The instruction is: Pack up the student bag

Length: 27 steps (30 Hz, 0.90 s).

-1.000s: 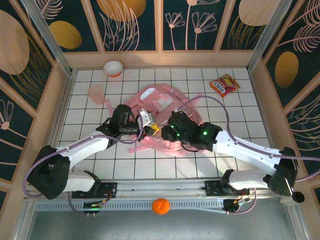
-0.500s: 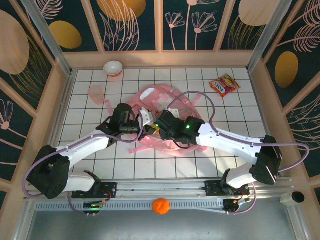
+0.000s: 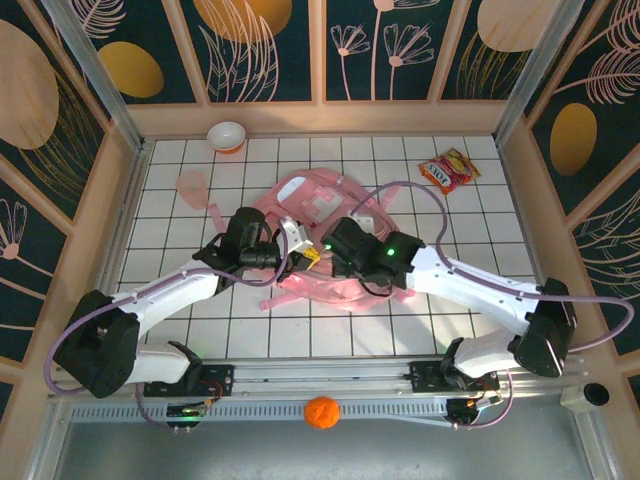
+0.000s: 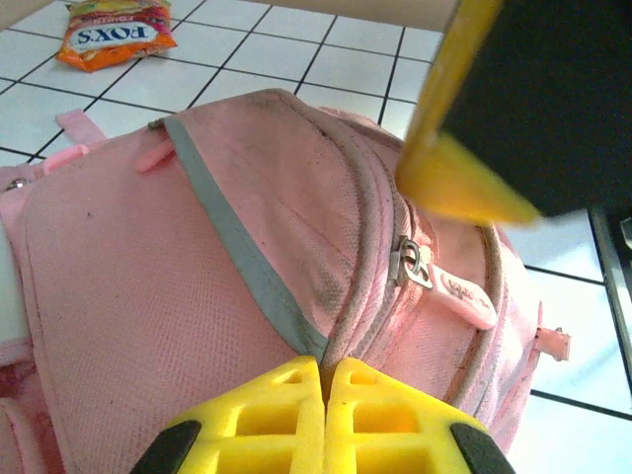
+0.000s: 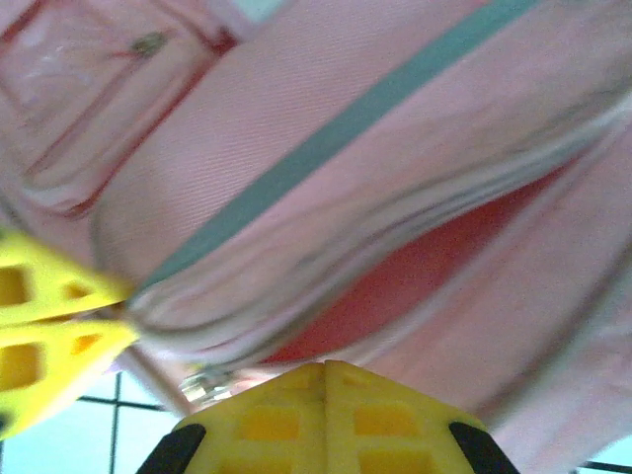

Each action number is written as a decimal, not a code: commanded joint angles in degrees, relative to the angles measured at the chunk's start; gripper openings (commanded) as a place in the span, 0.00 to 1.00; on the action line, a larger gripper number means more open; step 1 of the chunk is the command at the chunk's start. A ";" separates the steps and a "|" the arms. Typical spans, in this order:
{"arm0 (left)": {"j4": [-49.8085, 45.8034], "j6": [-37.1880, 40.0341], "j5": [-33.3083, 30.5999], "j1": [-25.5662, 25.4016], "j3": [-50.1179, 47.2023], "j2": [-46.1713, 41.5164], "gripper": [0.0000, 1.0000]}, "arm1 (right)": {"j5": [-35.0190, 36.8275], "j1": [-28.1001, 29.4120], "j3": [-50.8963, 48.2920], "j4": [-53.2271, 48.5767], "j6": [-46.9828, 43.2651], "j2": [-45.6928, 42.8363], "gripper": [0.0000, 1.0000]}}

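At student bag (image 3: 300, 188) opening, right tool (image 5: 324, 365) now shut, prev. open.

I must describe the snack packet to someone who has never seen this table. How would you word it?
Start at the white tiled table, with the big pink student bag in its middle. Go to the far right corner, past the bag: the snack packet lies flat there, alone. It is the only orange-and-red printed wrapper; the bowl and cup stand far left.
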 commanded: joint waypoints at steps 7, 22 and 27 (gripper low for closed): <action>-1.27 2.19 -2.13 0.19 1.67 -1.75 0.00 | -12.09 -7.36 -7.48 6.60 -7.32 -8.77 0.08; 1.22 -1.11 -0.50 0.23 2.33 -1.80 0.00 | -0.71 3.95 -0.84 5.03 0.44 0.80 0.45; 1.22 -1.24 -0.36 0.16 2.50 -1.89 0.00 | 2.31 3.96 -0.10 5.24 1.17 3.12 0.42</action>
